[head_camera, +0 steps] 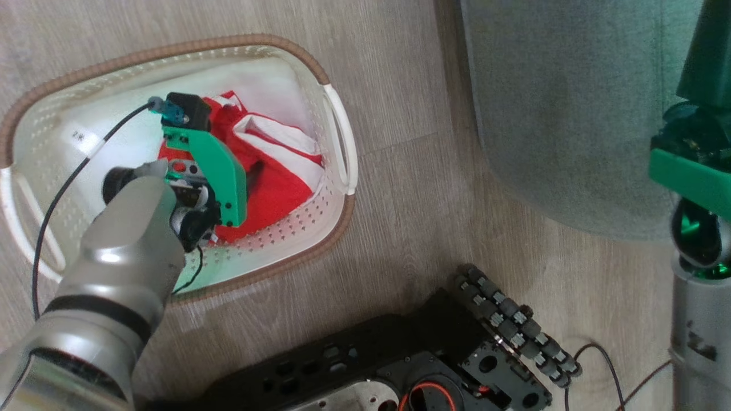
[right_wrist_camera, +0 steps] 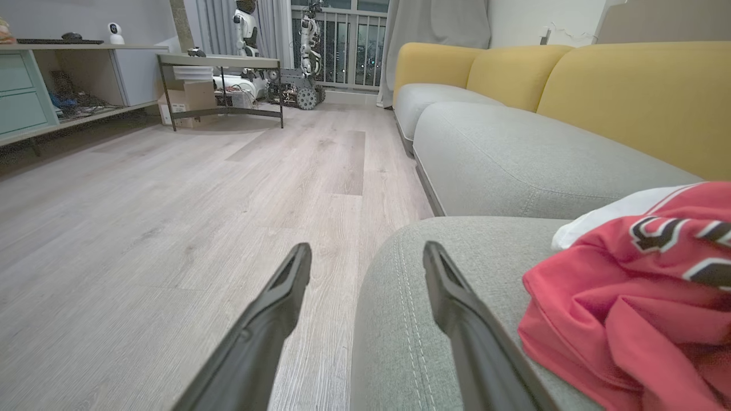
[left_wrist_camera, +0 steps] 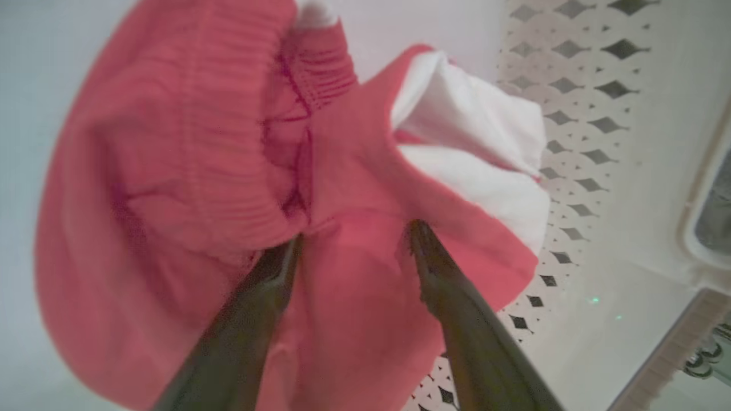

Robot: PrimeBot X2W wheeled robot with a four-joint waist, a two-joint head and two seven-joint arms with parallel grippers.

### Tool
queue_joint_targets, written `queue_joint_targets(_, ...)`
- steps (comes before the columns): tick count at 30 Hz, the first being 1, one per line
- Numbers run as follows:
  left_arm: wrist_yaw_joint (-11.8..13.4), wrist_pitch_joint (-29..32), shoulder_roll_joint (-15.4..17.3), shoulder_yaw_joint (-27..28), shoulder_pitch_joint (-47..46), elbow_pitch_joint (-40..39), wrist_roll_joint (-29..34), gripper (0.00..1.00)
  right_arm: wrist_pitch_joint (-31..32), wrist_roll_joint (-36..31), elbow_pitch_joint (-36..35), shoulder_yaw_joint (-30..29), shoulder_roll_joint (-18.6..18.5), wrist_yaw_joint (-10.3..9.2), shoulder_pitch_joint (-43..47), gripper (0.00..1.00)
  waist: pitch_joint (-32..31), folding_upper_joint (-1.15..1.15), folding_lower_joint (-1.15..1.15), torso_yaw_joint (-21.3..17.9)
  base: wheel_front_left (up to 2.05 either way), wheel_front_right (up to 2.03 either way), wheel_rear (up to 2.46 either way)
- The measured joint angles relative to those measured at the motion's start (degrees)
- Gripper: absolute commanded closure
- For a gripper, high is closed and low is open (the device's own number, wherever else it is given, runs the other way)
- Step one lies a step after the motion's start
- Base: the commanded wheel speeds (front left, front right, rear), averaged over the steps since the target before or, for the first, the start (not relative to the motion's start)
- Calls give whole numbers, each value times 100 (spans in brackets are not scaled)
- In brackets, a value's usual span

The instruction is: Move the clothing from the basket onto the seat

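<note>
Here, left jaws wide on red garment (left_wrist_camera: pixel 171 171) in basket (head_camera: pixel 103 97); right jaws wide — empty.

Smooth plastic basket (head_camera: pixel 297 228), ribbed red cloth clothing (left_wrist_camera: pixel 188 171), matt fabric seat (right_wrist_camera: pixel 411 297), seemingly matt wood-grain floor (head_camera: pixel 400 171)

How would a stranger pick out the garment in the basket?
On the wood floor beside the grey seat sits a cream basket. The red garment inside has a gathered waistband and white stripes; the jersey on that seat bears black letters.
</note>
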Motion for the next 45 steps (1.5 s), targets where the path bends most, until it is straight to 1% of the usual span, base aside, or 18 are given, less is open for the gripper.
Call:
queue_joint_targets(5,-40,175,-35,-279,-103,157,-69,0,0,-77,-80,-12,69,0,1,0,92,0,-1,21,0,0,0)
queue_joint_targets(11,-40,330,-36,-587,-100,141,-347,0,-4,-218,-132,7,87,0,4,0,101,0,-1,88,0,0,0)
queue_joint_targets(12,-40,330,-24,-619,-99,107,-400,11,-4,-238,-140,15,90,0,4,0,104,0,-1,100,0,0,0)
queue_joint_targets(13,-40,330,-3,-657,-100,74,-447,30,-4,-253,-144,22,94,0,4,0,108,0,-1,108,0,0,0)
queue_joint_targets(14,-40,327,23,-712,-101,52,-482,64,-4,-253,-148,23,97,0,5,0,112,0,-1,112,0,0,0)
queue_joint_targets(15,-40,308,49,-762,-100,27,-524,100,-4,-253,-148,22,98,0,7,0,113,0,-1,113,0,0,0)
queue_joint_targets(22,-40,135,140,-1007,-101,-108,-751,100,-4,-294,-116,63,123,0,1,0,49,0,0,100,0,0,0)
queue_joint_targets(27,-40,-107,157,-1218,-70,-314,-1029,100,-4,-293,-44,56,133,0,-7,0,-200,0,0,151,0,0,0)
queue_joint_targets(32,-38,-402,163,-1447,57,-603,-1344,100,-4,-291,94,55,134,0,-65,0,-618,1,-1,219,0,0,0)
queue_joint_targets(40,-38,-939,244,-1838,373,-1082,-1797,100,-5,-196,355,45,94,0,-45,0,-1482,1,-1,369,0,0,0)
queue_joint_targets(45,-38,-1347,261,-2112,560,-1390,-1923,100,-5,-131,519,5,46,0,231,0,-2095,1,-1,466,0,0,0)
